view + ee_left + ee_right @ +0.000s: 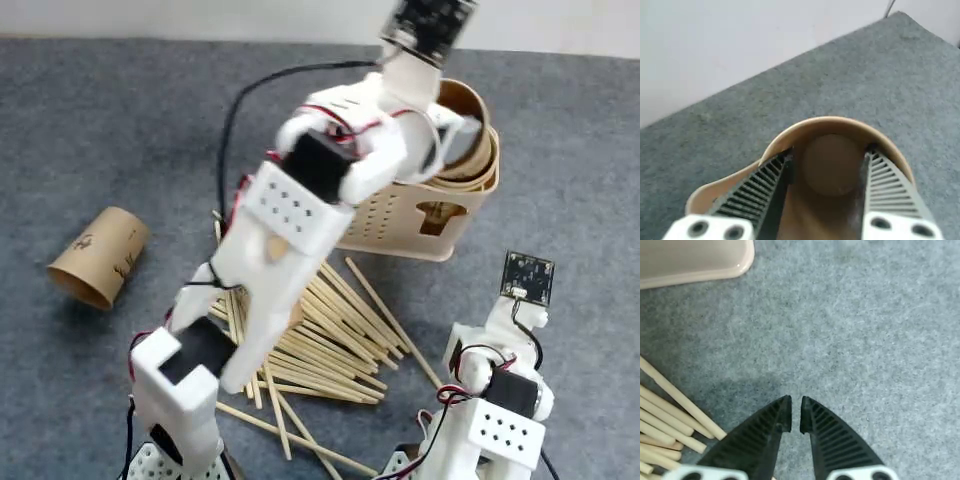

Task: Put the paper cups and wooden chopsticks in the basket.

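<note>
My left gripper [829, 152] is part open on a brown paper cup [832, 127], one finger against each side wall, with the cup's mouth facing the camera. From above, this cup [470, 110] hangs at the top of the beige perforated basket [400, 215], with my left gripper [445, 130] on it. A second paper cup [100, 255] lies on its side at the far left of the grey mat. Many wooden chopsticks [320, 325] lie piled in front of the basket. My right gripper [795, 405] is shut on nothing just above bare mat, beside some chopsticks [665, 415].
The right arm [500, 410] sits folded at the front right. A corner of the basket [690, 260] lies a short way beyond the right gripper. The long left arm [290, 240] crosses over the chopstick pile. Open grey mat lies at the far left and right.
</note>
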Controlling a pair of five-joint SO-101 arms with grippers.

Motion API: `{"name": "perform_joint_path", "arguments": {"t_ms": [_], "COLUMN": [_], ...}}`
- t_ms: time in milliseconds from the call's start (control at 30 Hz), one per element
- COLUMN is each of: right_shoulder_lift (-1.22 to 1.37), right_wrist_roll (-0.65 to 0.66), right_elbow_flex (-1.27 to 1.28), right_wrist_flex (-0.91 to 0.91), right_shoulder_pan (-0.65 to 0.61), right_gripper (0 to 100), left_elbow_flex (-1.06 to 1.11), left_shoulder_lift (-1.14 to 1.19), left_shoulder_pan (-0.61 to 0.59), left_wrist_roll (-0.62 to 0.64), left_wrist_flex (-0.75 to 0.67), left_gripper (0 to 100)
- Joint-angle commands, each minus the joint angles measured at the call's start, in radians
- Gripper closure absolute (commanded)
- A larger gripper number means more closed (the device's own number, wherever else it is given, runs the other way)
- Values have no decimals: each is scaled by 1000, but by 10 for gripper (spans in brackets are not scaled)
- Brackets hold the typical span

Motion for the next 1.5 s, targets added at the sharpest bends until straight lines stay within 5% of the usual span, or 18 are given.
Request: {"name": "perform_joint_path", "arguments": {"t_ms": [0,433,1000,1200,1467], "right_shoulder_lift": [-13,-13,-13,-13,-13], "right_wrist_roll": [-6,-6,-6,-6,-6], "right_elbow_flex": [-7,-7,-7,15,15], "right_wrist_flex": [-18,-18,-18,-38,-41], "right_shoulder_pan": [12,12,10,10,10], "right_gripper": [952,952,952,952,952], "left_elbow_flex": [-13,-27,-33,-28,177], "left_shoulder_lift": [19,25,-335,-437,-628], "left_shoulder_pan": [61,51,-51,-234,-539], "left_wrist_roll": [11,5,29,126,140], "left_wrist_flex": [-52,-69,422,566,582], "left_gripper": [776,776,776,776,773]}}
